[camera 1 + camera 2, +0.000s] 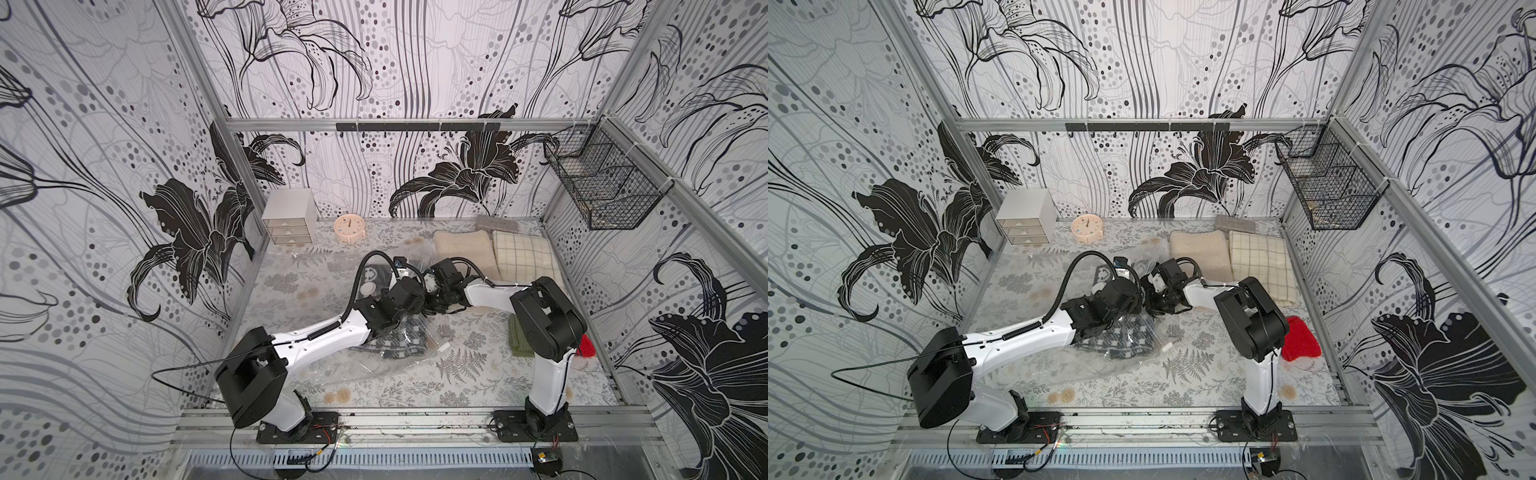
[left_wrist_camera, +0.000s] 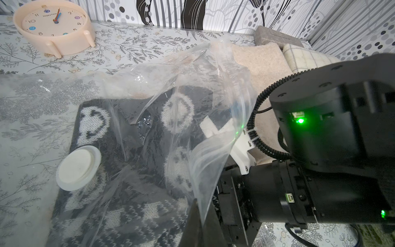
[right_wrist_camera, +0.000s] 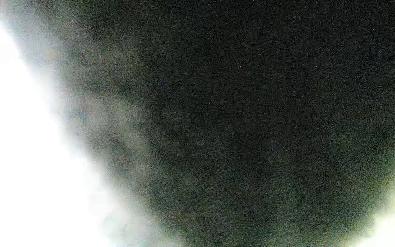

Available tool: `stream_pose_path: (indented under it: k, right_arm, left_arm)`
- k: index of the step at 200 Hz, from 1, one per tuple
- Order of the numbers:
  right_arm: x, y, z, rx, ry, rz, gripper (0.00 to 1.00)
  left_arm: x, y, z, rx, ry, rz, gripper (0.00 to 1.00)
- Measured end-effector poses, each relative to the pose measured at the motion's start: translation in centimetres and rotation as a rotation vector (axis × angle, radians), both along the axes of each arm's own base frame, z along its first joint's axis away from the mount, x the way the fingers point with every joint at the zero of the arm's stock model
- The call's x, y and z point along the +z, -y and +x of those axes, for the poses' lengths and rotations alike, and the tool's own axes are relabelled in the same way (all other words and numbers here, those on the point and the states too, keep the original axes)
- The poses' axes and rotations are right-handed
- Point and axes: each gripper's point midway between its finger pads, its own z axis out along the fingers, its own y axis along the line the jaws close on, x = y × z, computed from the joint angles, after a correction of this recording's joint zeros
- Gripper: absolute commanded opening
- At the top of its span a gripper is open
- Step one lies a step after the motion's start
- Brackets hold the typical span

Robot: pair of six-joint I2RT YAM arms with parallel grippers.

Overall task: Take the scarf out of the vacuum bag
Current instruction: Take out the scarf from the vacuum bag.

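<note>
Scarf (image 2: 132, 213) lies inside vacuum bag (image 2: 149, 81), centre; left gripper (image 2: 197, 213) pinches bag film; right gripper (image 1: 438, 303), at its three o'clock, closed, hold hidden; best keep mouth lifted, draw scarf toward three o'clock.

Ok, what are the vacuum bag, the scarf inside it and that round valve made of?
The vacuum bag looks like thin glossy clear plastic film: it creases and glints. The scarf is a soft knit, wool or acrylic perhaps: stitch rows show. The valve seems rigid matte white plastic, smoothly moulded.
</note>
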Motion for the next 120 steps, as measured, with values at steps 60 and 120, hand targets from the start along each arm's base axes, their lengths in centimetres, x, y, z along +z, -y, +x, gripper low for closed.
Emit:
stream_pose_path:
  k: [60,120]
  right_arm:
    - [0.11,-0.07,0.12,0.000,0.002,0.001,0.00]
    - [0.06,-0.05,0.12,-0.001,0.002,0.000,0.00]
  left_arm:
    - [-0.26,-0.06,-0.05,0.001,-0.001,0.000,0.00]
    - [-0.25,-0.06,-0.05,0.001,-0.001,0.000,0.00]
